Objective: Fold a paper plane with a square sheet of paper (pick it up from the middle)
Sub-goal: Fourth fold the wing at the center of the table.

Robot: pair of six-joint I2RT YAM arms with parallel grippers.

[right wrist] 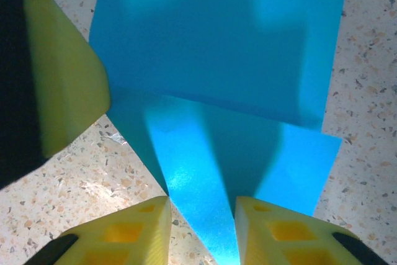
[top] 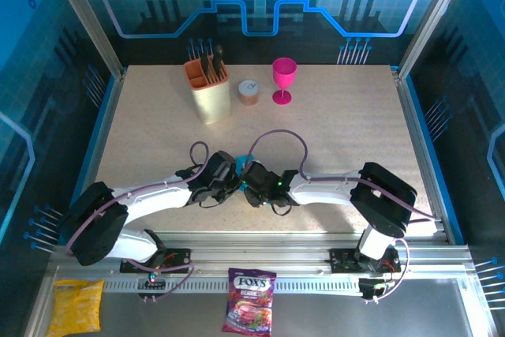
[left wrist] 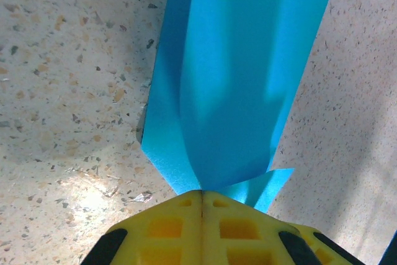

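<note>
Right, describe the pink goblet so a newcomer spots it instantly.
Look along the far edge of the speckled table. Three items stand there in a row; the pink goblet is rightmost, beside a small round tin. It alone is bright magenta and stemmed.

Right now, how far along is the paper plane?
Done: the paper shows at least one fold. In hand: the left gripper pinches its end, the right gripper straddles it, jaws apart. Left: no pointed nose or wings yet.

Matt, smooth paper sheet (left wrist: pixel 229 79); speckled, slightly glossy table (left wrist: pixel 62 60).
</note>
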